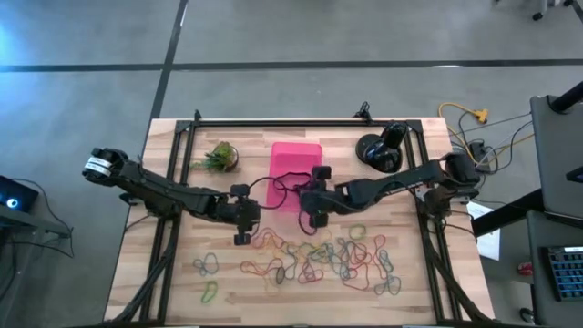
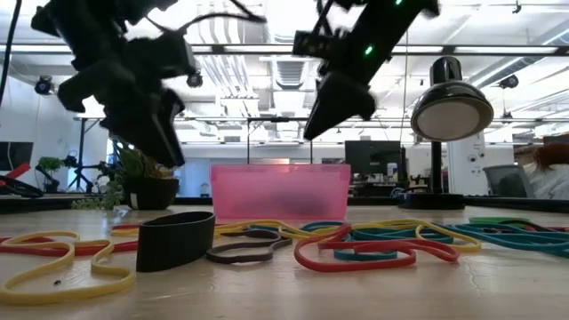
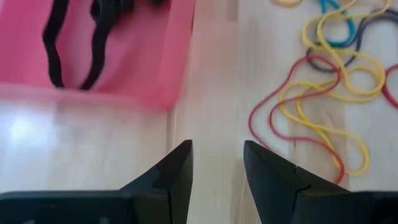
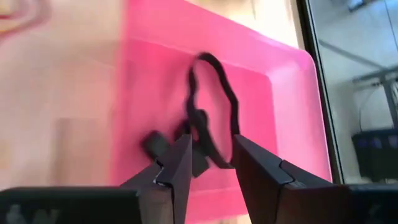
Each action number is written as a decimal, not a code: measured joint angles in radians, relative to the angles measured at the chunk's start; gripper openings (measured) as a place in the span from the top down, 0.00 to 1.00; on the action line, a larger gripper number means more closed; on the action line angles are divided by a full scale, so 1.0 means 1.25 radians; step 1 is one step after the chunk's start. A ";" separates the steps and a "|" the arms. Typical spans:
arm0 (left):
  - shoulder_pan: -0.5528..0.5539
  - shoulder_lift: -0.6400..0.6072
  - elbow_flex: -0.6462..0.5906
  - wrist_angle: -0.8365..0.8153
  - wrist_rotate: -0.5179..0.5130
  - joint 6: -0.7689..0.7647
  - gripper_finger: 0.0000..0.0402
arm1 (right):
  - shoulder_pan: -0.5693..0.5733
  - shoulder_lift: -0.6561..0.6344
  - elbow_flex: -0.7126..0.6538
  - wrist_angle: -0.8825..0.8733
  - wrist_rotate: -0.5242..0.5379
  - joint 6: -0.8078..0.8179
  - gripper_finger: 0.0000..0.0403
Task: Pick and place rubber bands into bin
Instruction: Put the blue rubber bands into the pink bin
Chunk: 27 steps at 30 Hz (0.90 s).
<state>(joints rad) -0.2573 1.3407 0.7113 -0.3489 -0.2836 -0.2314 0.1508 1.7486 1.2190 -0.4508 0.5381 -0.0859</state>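
Observation:
The pink bin [image 1: 296, 155] stands at the table's far middle, and a black rubber band [image 4: 214, 106] lies on its floor. My right gripper [image 4: 208, 158] hangs open over the bin's near right part [image 1: 305, 194], above that band. My left gripper [image 3: 217, 165] is open over bare wood [image 1: 253, 214] just off the bin's near left corner [image 3: 168, 93]. Many coloured rubber bands [image 1: 319, 260] lie loose on the near half of the table [image 2: 356, 244]. A wide black band [image 2: 175, 240] stands on edge in the low view.
A small potted plant [image 1: 219, 157] stands left of the bin, and a round black object [image 1: 381, 150] right of it. A black metal frame [image 1: 301, 121] runs along the far edge and down both sides. Bare wood lies between the bin and the bands.

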 joint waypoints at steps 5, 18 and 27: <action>-0.005 0.000 -0.022 0.028 0.040 -0.019 0.68 | 0.083 -0.056 0.000 -0.065 0.000 0.039 0.74; -0.095 0.000 -0.038 -0.102 0.244 -0.173 0.68 | 0.261 -0.099 0.000 -0.137 0.000 0.161 0.78; -0.225 0.000 -0.027 -0.239 0.307 -0.452 0.68 | 0.300 -0.099 -0.008 -0.133 0.000 0.204 0.80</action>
<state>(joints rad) -0.5385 1.3407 0.6780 -0.6481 0.1005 -0.7965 0.5262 1.6253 1.2091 -0.6174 0.5385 0.1696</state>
